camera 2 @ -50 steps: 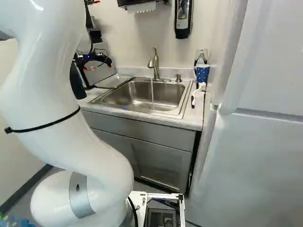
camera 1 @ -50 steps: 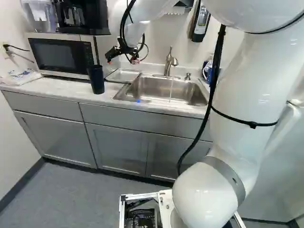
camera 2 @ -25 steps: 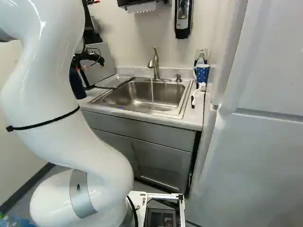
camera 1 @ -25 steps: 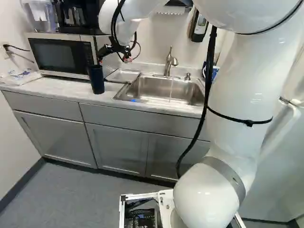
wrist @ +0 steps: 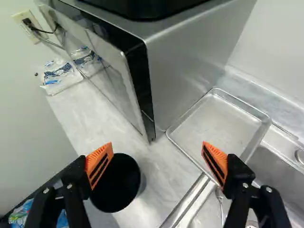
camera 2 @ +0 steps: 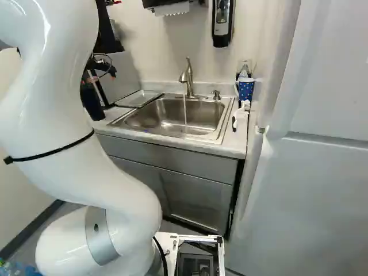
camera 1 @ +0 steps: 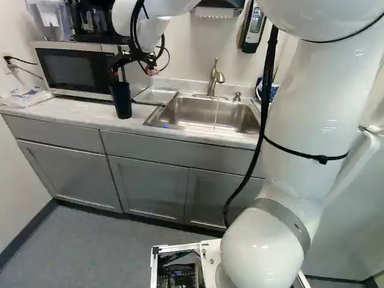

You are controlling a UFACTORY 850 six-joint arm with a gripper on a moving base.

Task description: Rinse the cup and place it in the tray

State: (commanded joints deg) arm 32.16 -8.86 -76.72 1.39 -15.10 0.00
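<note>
Jaws spread wide apart, clamped on nothing. Dark cup stands upright on the table near the microwave, its mouth under one orange pad in the wrist view. Metal tray lies between microwave and sink — water runs from the faucet into the sink.

The gripper was spread wide, one finger seen over the dark cup; the metal tray was set beside the microwave.
</note>
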